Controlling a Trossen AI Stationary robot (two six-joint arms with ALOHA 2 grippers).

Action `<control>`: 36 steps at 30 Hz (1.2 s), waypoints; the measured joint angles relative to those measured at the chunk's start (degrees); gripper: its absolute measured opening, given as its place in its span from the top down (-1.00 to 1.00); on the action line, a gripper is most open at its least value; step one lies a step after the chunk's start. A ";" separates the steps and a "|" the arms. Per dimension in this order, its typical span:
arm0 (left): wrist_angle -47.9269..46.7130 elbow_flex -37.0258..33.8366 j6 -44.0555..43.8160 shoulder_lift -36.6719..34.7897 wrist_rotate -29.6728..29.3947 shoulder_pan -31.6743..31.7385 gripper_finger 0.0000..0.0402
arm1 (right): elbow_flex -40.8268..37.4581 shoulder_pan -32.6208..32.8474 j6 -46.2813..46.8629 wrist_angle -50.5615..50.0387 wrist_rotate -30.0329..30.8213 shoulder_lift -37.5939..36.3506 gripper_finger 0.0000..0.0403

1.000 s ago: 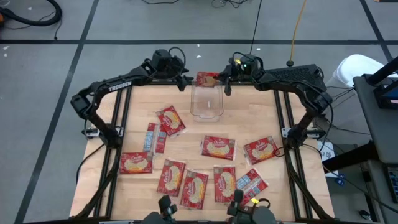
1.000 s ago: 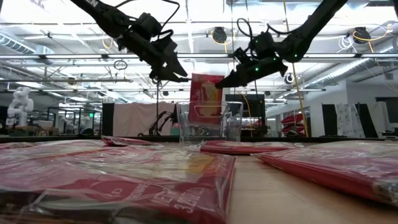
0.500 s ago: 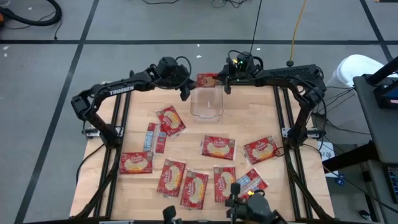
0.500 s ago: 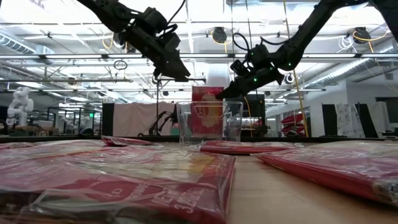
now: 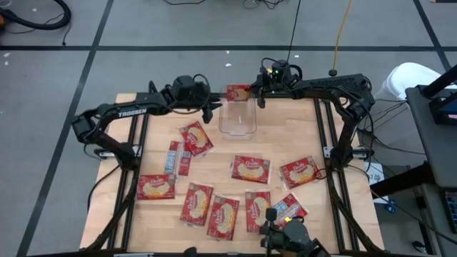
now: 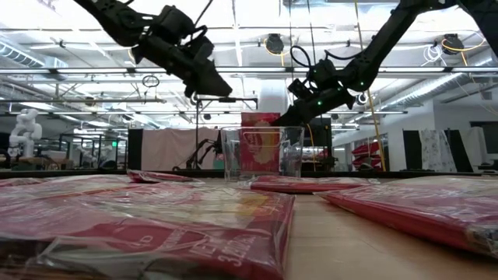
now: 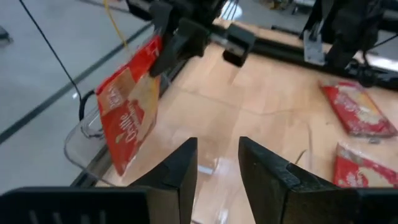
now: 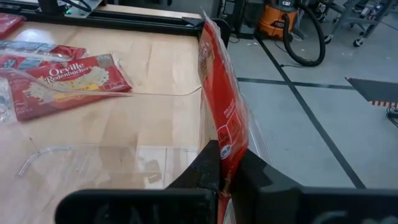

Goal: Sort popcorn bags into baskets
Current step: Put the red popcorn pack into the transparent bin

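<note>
Popcorn bag (image 5: pixel 238 92) hangs upright at the bench's far edge, pinched by the right gripper (image 5: pixel 258 95) over the clear basket (image 5: pixel 238 118). Left gripper (image 5: pixel 208 111), jaws partly spread and empty, hovers beside it. Center the bag over the basket before releasing.

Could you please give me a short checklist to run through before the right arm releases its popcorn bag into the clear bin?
1. Grip: the right gripper is shut on the held popcorn bag, pinching one edge: ok.
2. Bag position: in the low view the held bag hangs upright at the clear bin, but the high view shows it at the bin's far rim; whether it is fully inside: cannot tell.
3. Bin upright on the table, nothing lying in it: ok.
4. The left gripper is beside the bin, not over its opening, and holds nothing: ok.
5. Loose bags lie apart from the bin: ok.
</note>
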 joint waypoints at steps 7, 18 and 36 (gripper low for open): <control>3.58 -3.66 -0.89 -3.22 0.02 -0.42 0.40 | 0.00 -0.04 0.47 0.17 4.35 -0.02 0.70; 4.00 -4.42 -1.44 -3.92 0.02 -1.32 0.40 | 0.00 -0.17 5.82 4.11 8.17 -0.07 0.45; 5.26 -4.42 -0.77 -3.92 0.03 -1.92 0.40 | -0.07 0.12 12.64 16.04 12.58 -0.07 0.42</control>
